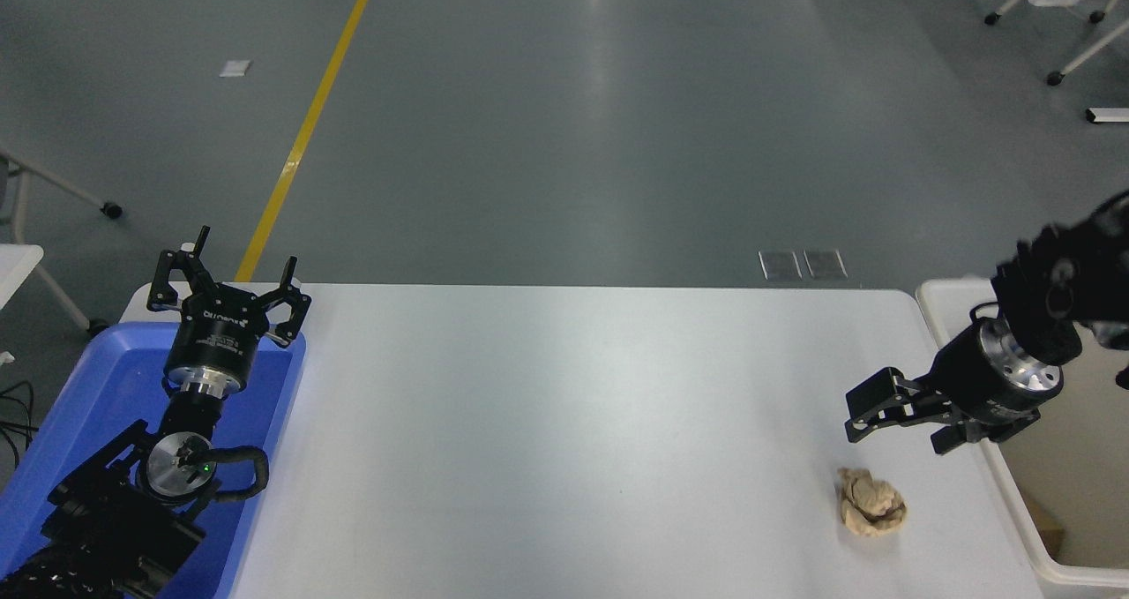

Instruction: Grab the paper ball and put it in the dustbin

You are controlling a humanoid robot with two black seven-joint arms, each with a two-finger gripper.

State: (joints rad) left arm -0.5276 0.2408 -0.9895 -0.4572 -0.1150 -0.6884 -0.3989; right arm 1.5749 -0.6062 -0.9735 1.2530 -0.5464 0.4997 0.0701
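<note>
A crumpled tan paper ball [871,504] lies on the white table [564,423] near its right front corner. The cream-white dustbin [1014,502] stands just off the table's right edge, partly cut off by the frame. My right gripper [898,423] hangs open well above and slightly behind the ball, its fingers pointing down, nothing between them. Over at the lower left, my left gripper [228,283] is parked open above the blue tray.
A shallow blue tray [79,423] sits at the table's left edge under the left arm. Something brown [1046,521] shows low inside the dustbin. Grey floor with a yellow line [309,123] lies beyond the table.
</note>
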